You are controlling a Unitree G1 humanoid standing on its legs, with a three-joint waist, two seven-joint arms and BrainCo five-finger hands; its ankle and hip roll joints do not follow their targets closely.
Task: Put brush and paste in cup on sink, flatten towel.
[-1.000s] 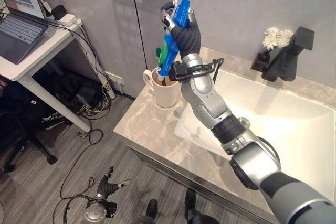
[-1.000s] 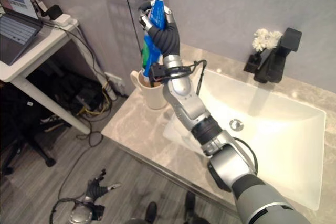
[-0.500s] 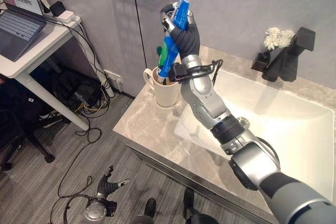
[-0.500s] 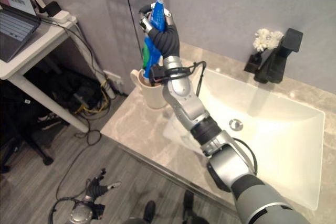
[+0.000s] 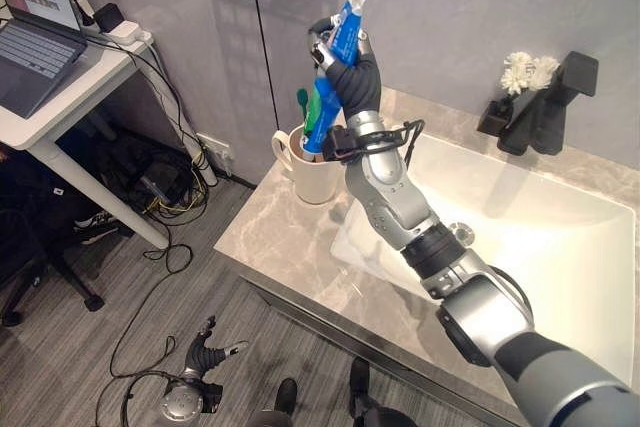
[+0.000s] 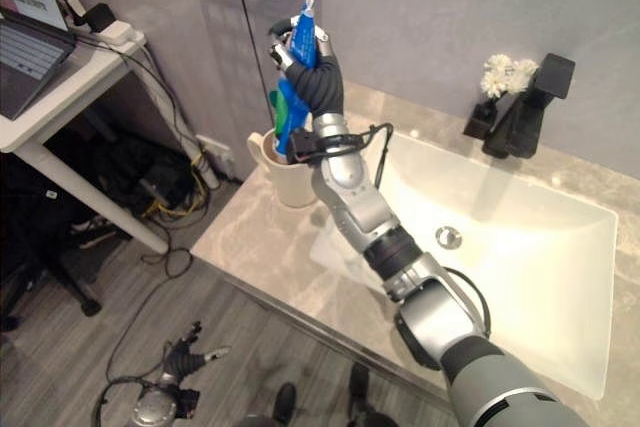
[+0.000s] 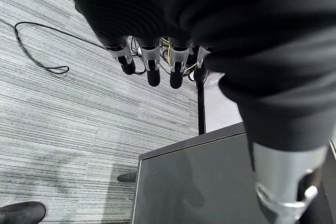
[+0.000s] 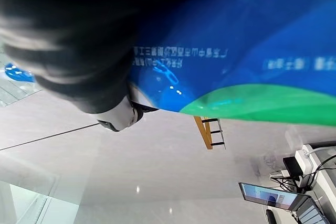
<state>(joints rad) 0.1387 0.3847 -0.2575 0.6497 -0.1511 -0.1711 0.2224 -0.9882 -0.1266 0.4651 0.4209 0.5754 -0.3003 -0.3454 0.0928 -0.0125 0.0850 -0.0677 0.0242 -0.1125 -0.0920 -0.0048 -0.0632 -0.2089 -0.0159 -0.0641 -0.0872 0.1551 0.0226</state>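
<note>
The left hand (image 5: pixel 207 356) hangs low at 7 o'clock over the floor (image 5: pixel 120 277), fingers loosely spread, holding nothing. Farther off, at 11 o'clock, the right hand (image 5: pixel 345 67) grips the paste (image 5: pixel 332 57) upright, its lower end in the cup (image 5: pixel 312 173) on the table (image 5: pixel 275 237), beside the green brush (image 5: pixel 302 99).
</note>
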